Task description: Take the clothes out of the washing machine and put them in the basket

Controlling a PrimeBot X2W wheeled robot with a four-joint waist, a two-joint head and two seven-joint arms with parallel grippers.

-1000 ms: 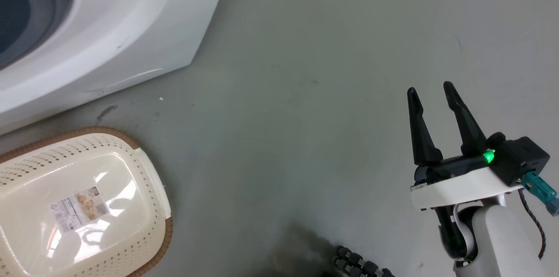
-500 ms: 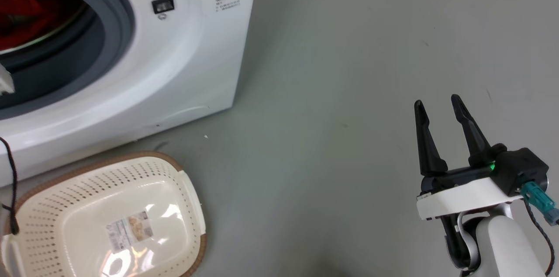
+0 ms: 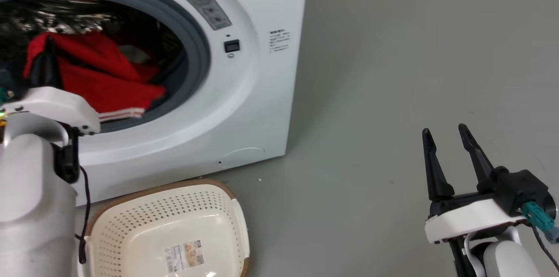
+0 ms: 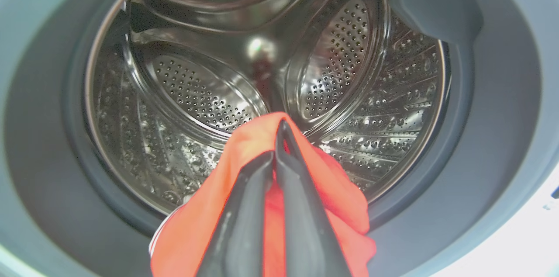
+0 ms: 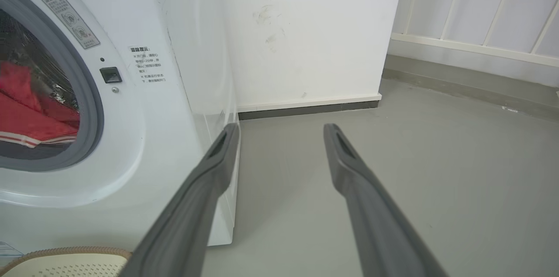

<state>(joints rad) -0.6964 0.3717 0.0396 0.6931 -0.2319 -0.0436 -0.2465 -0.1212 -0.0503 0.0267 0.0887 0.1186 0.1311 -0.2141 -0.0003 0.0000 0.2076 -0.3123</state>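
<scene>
The washing machine (image 3: 244, 106) stands at the left with its door ring open. Red clothes (image 3: 100, 80) with white stripes lie at the drum's front lip. My left gripper (image 4: 279, 137) is inside the opening, shut on a fold of the red clothes (image 4: 332, 189) and lifting it above the steel drum (image 4: 196, 89). In the head view its dark fingers (image 3: 46, 56) reach into the red fabric. The cream basket (image 3: 131, 229) sits on the floor just below the door, with nothing in it. My right gripper (image 3: 445, 135) hovers open over bare floor at the lower right.
The grey floor (image 3: 393, 71) stretches right of the machine. A white wall (image 5: 314, 32) with a dark skirting stands behind the machine, and a white railing (image 5: 480, 19) runs to the right. The basket's brown rim (image 5: 65, 253) shows beside the right gripper's (image 5: 281, 130) fingers.
The head camera has swung up and left, bringing the drum opening, the red clothes and my left arm into the picture. The right gripper has stayed open.
</scene>
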